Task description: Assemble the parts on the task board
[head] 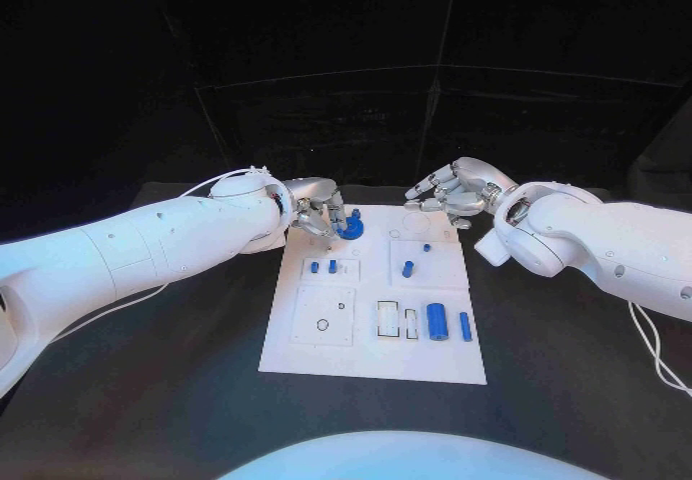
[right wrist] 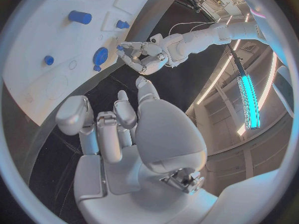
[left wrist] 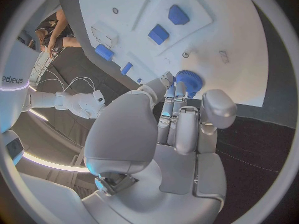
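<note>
Parts lie spread over the white board [head: 378,345], which sits in the middle of the black table [head: 159,400]. At the board's far left corner a blue gear [head: 351,228] stands with a blue peg rising from it; the left wrist view shows its toothed rim [left wrist: 186,79] just beyond the fingertips.

The left hand [head: 312,205] hangs over that far left corner, its fingers [left wrist: 169,104] stretched toward the gear and reaching its edge. Whether they actually pinch it or only touch it cannot be told, so the grasp stays uncertain.

The right hand [head: 459,190] hovers past the board's far right corner, above the table and apart from every part. Its fingers [right wrist: 115,127] are curled inward, and the right wrist view shows nothing held in them [right wrist: 118,134].

Toward the middle of the board, two small blue pegs [head: 323,267] stand side by side in the left half. A slightly longer blue peg [head: 408,268] stands to their right, with a tiny blue piece [head: 426,246] just beyond it. Along the near right part, a thick blue cylinder [head: 436,320] lies flat next to a thinner blue pin [head: 466,326]; both point near to far. Left of them are two rectangular slots [head: 389,318], and further left a small ring outline [head: 320,325].
</note>
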Robot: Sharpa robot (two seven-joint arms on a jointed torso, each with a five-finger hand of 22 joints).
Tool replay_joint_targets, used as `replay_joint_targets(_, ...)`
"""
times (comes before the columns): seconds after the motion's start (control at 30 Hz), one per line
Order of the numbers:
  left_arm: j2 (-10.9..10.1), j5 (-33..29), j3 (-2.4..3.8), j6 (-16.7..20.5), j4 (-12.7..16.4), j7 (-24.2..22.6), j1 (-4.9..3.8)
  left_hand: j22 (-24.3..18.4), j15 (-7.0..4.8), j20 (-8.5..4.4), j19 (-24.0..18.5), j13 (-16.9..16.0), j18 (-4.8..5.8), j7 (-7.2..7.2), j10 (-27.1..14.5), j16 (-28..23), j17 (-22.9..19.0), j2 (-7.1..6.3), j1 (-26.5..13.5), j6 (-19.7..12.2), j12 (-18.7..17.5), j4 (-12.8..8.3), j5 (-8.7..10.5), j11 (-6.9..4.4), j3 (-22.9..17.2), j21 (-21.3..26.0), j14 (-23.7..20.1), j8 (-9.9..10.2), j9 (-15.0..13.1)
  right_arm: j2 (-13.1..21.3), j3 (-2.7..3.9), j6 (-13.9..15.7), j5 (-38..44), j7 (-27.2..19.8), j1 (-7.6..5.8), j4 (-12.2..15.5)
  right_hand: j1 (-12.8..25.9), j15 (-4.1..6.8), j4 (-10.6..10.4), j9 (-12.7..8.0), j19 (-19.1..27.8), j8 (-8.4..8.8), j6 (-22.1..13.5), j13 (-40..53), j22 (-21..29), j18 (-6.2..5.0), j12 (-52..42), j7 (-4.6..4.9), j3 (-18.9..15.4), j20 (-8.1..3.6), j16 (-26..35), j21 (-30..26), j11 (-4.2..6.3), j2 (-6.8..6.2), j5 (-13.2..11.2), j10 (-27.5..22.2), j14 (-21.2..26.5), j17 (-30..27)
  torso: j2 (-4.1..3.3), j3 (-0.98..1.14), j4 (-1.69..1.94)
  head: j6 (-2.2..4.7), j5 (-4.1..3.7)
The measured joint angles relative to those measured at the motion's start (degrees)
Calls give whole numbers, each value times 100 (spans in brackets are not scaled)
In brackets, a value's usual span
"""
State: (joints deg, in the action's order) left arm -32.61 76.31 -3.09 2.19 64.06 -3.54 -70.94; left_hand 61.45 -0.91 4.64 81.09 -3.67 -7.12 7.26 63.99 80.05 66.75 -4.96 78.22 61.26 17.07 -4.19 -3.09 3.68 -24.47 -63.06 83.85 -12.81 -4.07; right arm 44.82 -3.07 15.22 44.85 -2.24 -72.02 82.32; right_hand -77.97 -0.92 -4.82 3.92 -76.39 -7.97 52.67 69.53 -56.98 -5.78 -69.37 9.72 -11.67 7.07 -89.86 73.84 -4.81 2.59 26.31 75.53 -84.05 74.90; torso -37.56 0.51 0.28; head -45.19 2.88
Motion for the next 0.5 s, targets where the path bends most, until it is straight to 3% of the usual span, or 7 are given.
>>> replay_joint_targets(0.5,-92,-19,-7,-236,-93,101,71,-1,0,0,0,-1,0,-19,0,0,-19,-27,-26,18,-11,0,0,0,0,0,0,6,1,-6,0,1,0,-1,0,0,0,0,0,0,0,0,0,0,0,0,0,0,0,0,0,0,0,0,0,0,0,4,-10,2,-17,5,35)
